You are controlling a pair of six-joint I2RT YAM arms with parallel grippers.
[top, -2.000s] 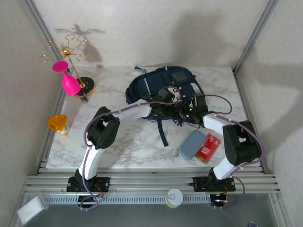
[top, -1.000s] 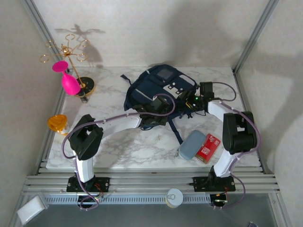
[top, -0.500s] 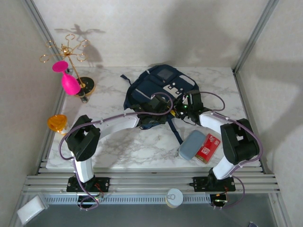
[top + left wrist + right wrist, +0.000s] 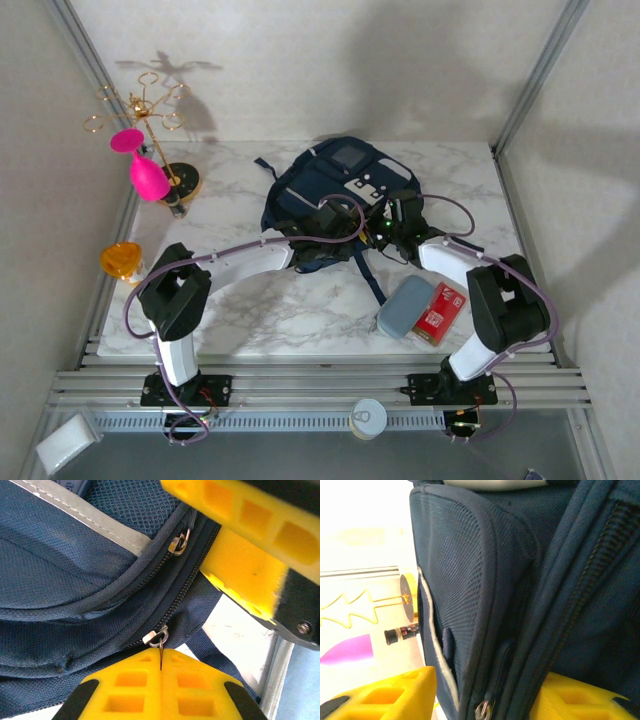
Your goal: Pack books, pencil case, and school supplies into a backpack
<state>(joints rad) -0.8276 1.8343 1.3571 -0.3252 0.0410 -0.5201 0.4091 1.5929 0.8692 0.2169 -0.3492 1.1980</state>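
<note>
Here the left fingers, closed on the zipper pull, could slip off if the backpack slides; whether the straddling right fingers clamp it is unclear.

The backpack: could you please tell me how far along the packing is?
Done: nothing visibly packed. In hand: left gripper pinches a zipper pull on the backpack while right gripper straddles its side. To do: pencil case and red supply pack lie on the table.

The zip pull on the backpack is cropped by the bottom edge.
</note>
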